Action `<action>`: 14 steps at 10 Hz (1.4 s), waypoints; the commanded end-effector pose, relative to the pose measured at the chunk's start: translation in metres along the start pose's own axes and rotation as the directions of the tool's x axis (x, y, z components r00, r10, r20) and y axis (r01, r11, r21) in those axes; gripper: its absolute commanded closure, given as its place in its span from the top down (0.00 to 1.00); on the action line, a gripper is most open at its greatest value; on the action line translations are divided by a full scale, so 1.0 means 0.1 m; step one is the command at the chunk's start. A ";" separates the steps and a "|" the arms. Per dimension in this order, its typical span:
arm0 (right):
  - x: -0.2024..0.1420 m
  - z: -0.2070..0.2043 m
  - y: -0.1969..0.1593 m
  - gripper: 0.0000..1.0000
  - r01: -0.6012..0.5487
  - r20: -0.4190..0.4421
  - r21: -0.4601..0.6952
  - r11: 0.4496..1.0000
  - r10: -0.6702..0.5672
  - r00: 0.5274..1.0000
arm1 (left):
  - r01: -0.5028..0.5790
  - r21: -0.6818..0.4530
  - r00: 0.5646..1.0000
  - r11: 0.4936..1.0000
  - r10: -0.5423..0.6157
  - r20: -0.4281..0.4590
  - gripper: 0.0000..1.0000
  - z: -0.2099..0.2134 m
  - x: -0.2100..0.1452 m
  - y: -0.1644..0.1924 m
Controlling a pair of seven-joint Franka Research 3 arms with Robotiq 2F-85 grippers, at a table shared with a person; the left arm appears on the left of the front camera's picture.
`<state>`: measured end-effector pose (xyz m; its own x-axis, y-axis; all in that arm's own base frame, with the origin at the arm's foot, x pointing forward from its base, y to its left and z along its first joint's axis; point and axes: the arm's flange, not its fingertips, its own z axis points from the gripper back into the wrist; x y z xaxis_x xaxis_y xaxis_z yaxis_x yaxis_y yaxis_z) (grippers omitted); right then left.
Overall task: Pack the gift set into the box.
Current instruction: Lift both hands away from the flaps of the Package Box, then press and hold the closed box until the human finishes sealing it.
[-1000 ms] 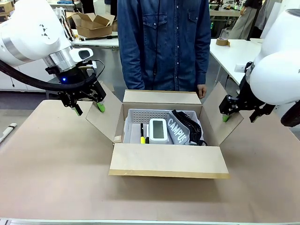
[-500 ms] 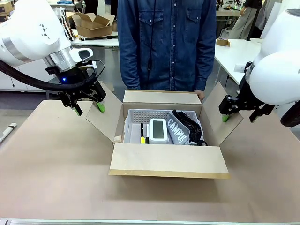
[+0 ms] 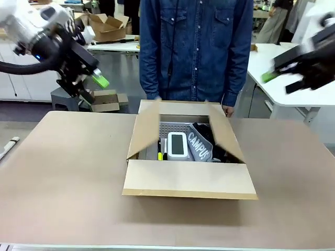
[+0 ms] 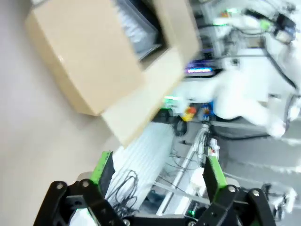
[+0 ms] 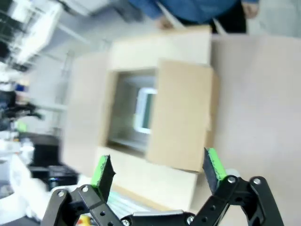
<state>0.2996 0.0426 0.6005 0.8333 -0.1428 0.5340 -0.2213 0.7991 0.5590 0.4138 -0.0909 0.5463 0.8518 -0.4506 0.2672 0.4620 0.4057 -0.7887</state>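
Note:
The box stands mid-table, its front flap folded outward and its two side flaps leaning up over the opening. Inside lies the gift set: a grey tray, a white screened gadget, pens and the "CAMPUS" cloth. My left gripper hangs open and empty, high and to the left of the box. My right gripper, blurred, is open and empty, high to the right. The left wrist view has open fingers with the box far off. In the right wrist view the gripper looks down on the box and the gadget.
A person in a denim shirt stands at the far edge, hands just behind the box. The brown tabletop spreads around the box. A small open carton sits on a far table; a white table stands at the right.
Both arms have swung up and away from the side flaps. The flaps, earlier spread outward, now lean up over the opening. The person has stepped slightly right.

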 end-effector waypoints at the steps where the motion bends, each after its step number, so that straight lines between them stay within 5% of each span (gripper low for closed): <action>1: -0.54 0.17 -0.64 1.00 0.162 0.029 0.740 0.653 -0.273 0.962 | 0.060 -0.633 0.998 0.772 -0.045 0.040 1.00 0.21 -0.05 0.41; 2: -0.54 0.13 -0.75 1.00 0.281 0.017 0.710 0.646 -0.414 0.910 | -0.068 -0.615 0.992 0.786 0.120 0.044 1.00 0.21 0.00 0.53; 3: 0.02 0.37 -0.18 1.00 0.054 0.059 0.150 0.987 -0.064 0.996 | 0.060 -0.155 0.998 0.986 -0.055 0.034 1.00 0.21 -0.14 0.08; 14: 0.02 0.37 -0.18 1.00 0.054 0.059 0.150 0.987 -0.064 0.996 | 0.060 -0.155 0.998 0.986 -0.055 0.034 1.00 0.21 -0.14 0.08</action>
<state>0.2859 0.0091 0.6122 0.8192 -0.2437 0.5191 -0.2214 0.7007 0.6783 0.4132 -0.0654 0.5488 0.8286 -0.4456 0.3390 0.4744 0.2372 -0.8478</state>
